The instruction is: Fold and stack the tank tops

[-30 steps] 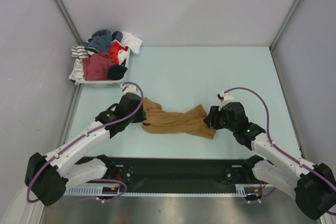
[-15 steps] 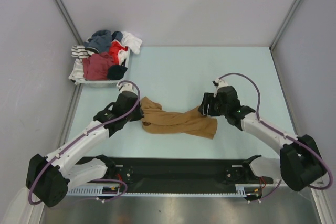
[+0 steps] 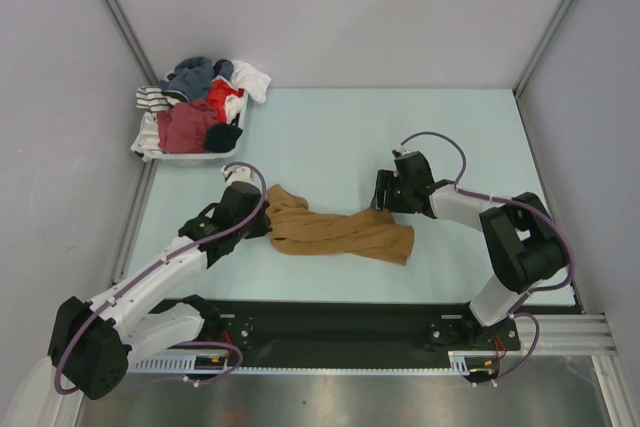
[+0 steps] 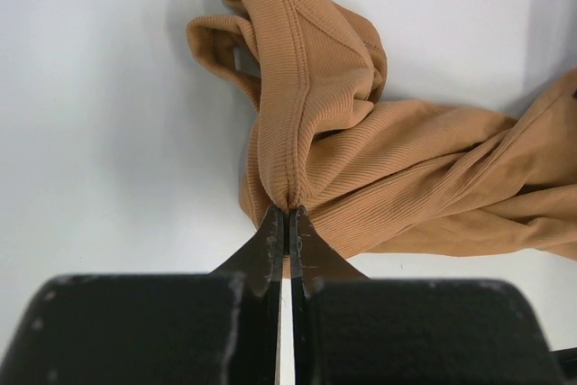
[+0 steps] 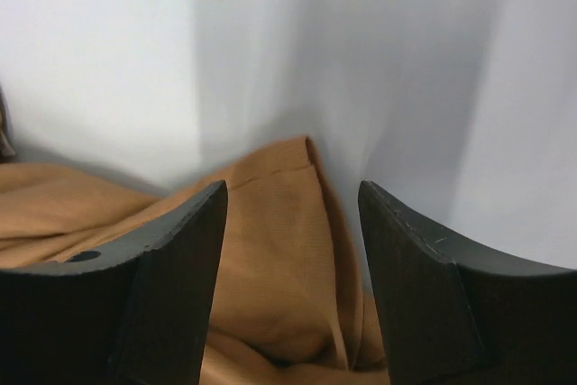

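**Brown top pinched at one end, free at the other**

Far to the left, at the back, a white tub (image 3: 195, 158) sits on the pale blue surface (image 3: 420, 127). It is full of mixed clothes, and a dark red top (image 3: 185, 125) lies on the heap. I think it waits there because only one top can be folded at a time.

Next comes the left hand (image 4: 287, 223). Its two fingers are squeezed tight together. They bite a thick seam at the left end of the tan top (image 3: 340, 232). Holding the seam makes sense. It is the strong part of the cloth, and a pull there drags the whole end along.

The tan top lies in the middle of the surface, between the two arms. It is not flat. It is twisted like a rope, with bunched loops near the left hand. A twisted top cannot be folded neatly, so my guess is that it must first be pulled straight and spread out.

On the right is the right hand (image 5: 290, 191). Its fingers stand wide apart and hold nothing. A corner of the tan cloth shows between and under them, so this hand sits just over the right end. I think it is there to find a good spot to grab. Nothing is folded yet, so the job looks near its start.
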Controlling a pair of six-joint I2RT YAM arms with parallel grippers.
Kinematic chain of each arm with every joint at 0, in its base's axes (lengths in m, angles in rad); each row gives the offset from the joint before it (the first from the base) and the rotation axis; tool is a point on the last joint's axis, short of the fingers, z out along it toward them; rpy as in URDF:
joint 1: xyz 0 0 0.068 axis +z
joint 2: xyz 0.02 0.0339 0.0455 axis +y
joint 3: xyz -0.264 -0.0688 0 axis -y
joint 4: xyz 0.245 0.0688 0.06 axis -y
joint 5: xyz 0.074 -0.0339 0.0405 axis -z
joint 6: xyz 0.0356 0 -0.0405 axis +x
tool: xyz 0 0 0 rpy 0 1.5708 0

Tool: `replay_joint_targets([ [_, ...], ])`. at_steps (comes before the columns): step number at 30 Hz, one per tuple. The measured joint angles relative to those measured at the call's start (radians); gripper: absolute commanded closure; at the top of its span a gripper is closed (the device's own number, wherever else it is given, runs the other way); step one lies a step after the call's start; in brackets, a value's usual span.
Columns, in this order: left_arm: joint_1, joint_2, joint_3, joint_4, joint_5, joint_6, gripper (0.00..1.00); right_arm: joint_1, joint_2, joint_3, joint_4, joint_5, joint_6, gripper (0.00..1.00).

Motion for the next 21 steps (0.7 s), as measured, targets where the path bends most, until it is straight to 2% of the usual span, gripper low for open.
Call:
replay_joint_targets([
  [4, 0.001, -0.008, -0.024, 0.009, 0.003, -0.001, 1.00, -0.004, 0.042, 0.030, 0.021, 0.013, 0.002, 0.38],
  [8, 0.002, -0.009, -0.033, 0.011, 0.009, -0.001, 1.00, -0.004, 0.060, 0.043, 0.020, 0.020, -0.002, 0.54],
  [10, 0.002, -0.010, -0.033, 0.012, 0.010, -0.001, 1.00, -0.004, 0.064, 0.046, 0.018, 0.020, -0.004, 0.58],
  [15, 0.002, -0.011, -0.033, 0.019, 0.017, -0.001, 1.00, -0.001, 0.065, 0.046, 0.010, 0.022, -0.009, 0.62],
  [16, 0.002, -0.012, -0.033, 0.020, 0.017, -0.001, 0.99, 0.000, 0.066, 0.046, 0.010, 0.023, -0.013, 0.67],
  [17, 0.002, -0.013, -0.033, 0.021, 0.017, -0.001, 0.99, 0.001, 0.068, 0.049, 0.006, 0.027, -0.019, 0.83],
  [19, 0.002, -0.013, -0.033, 0.023, 0.017, -0.001, 0.97, 0.001, 0.083, 0.065, -0.007, 0.034, -0.032, 1.00],
  [21, 0.002, -0.014, -0.033, 0.023, 0.017, -0.001, 0.96, 0.005, 0.107, 0.104, -0.036, 0.042, -0.046, 1.00],
])
